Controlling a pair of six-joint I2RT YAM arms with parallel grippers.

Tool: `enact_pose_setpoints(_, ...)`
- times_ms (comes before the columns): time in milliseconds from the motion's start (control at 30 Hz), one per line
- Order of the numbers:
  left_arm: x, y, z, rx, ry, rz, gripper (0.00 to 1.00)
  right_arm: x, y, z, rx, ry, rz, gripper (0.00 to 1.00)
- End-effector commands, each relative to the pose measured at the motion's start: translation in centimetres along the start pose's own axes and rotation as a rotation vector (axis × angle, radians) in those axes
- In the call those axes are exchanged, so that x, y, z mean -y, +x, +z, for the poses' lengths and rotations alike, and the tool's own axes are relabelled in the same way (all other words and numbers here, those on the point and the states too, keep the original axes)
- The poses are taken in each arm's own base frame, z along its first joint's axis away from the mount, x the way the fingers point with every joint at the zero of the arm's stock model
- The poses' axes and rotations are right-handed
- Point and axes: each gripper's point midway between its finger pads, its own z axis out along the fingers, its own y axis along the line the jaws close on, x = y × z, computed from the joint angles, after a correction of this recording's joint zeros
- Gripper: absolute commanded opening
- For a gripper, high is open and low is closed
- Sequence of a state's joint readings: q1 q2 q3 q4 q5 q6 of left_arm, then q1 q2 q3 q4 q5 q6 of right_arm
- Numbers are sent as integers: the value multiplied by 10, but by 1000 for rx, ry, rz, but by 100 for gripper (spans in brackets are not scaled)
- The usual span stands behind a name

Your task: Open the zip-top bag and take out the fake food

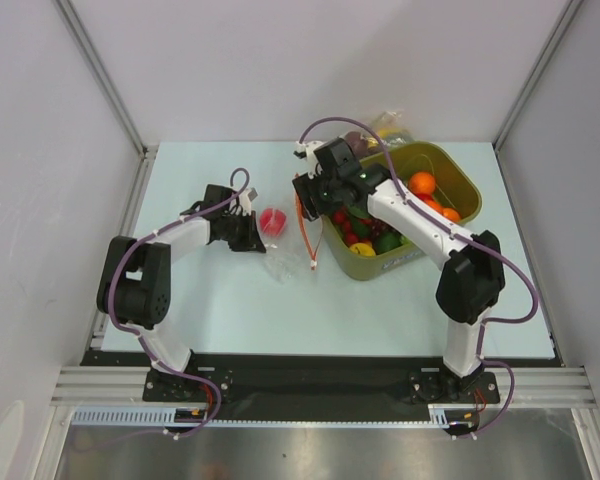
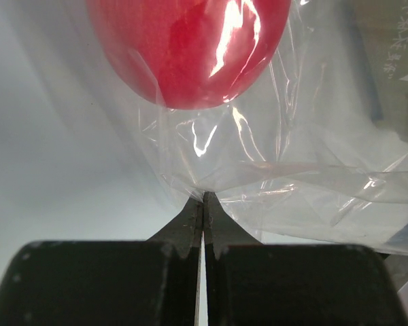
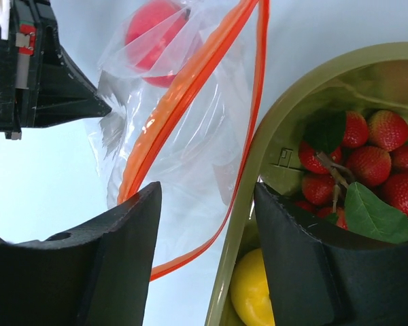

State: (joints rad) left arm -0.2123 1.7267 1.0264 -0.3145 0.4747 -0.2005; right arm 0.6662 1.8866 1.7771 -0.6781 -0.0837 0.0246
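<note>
The zip-top bag (image 1: 285,258) lies crumpled on the table between the arms, and its red-orange zip strip (image 3: 164,114) is parted into an open loop. A red apple (image 1: 272,221) sits inside the bag at its far end, seen through the plastic in the left wrist view (image 2: 190,47) and the right wrist view (image 3: 151,32). My left gripper (image 1: 246,232) is shut on a fold of the bag's plastic (image 2: 204,197) just below the apple. My right gripper (image 1: 313,196) is open and empty; it hovers over the bag's mouth (image 3: 205,190), beside the bin's rim.
An olive-green bin (image 1: 466,183) at the right holds strawberries (image 3: 367,156), a yellow lemon (image 3: 251,292), oranges (image 1: 423,184) and green fruit. Another clear bag with fruit (image 1: 380,128) lies behind the bin. White walls close in the table on three sides.
</note>
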Motion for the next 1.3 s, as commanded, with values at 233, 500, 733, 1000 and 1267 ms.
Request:
enact_pose_setpoints(233,16,-11,-9,49,37,59,0,-14,-38,-35,132,90,-64,55)
enact_pose_setpoints(500,16,-9,-10,47,39,59,0,-13,-59,-52,216,114,-68,50)
enact_pose_setpoints(733,18,-9,-11,48,45,62,0,-22,-46,-39,179,59,-75,45)
enact_pose_setpoints(1000,20,-9,-12,55,54,71,0,-35,-38,-18,159,-19,-81,42)
enact_pose_setpoints(1267,19,-4,-12,50,55,73,0,-31,-27,-4,119,-6,-80,41)
